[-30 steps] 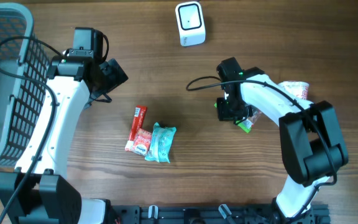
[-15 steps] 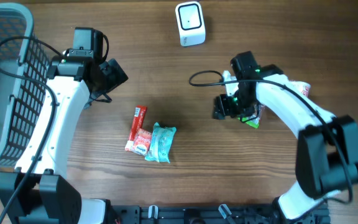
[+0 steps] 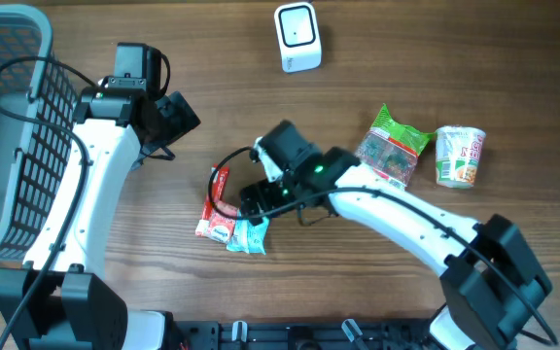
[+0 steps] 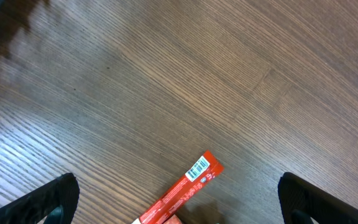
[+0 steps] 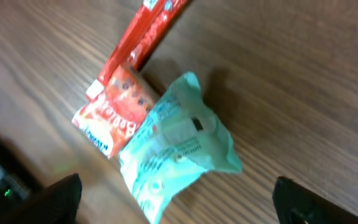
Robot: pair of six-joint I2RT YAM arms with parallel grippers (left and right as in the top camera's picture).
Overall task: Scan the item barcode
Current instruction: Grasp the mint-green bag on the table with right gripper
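Three items lie together at the table's middle: a red stick packet (image 3: 218,185) with its barcode end (image 4: 197,168) up, an orange-red packet (image 3: 220,224) and a teal pouch (image 3: 253,231). My right gripper (image 3: 259,201) hovers open just above this pile. The right wrist view has the teal pouch (image 5: 179,146) between and ahead of its spread fingers, gripper (image 5: 179,205) holding nothing. The white scanner (image 3: 297,37) stands at the far edge. My left gripper (image 3: 178,115) stays open over bare wood at the back left, empty (image 4: 179,205).
A green snack bag (image 3: 394,146) and a cup of noodles (image 3: 460,156) lie at the right. A grey wire basket (image 3: 8,126) fills the far left. The right arm's cable loops beside the red stick packet.
The right gripper opened and left the green bag at the right. It then swung left across the table to above the pile. The left arm has not moved.
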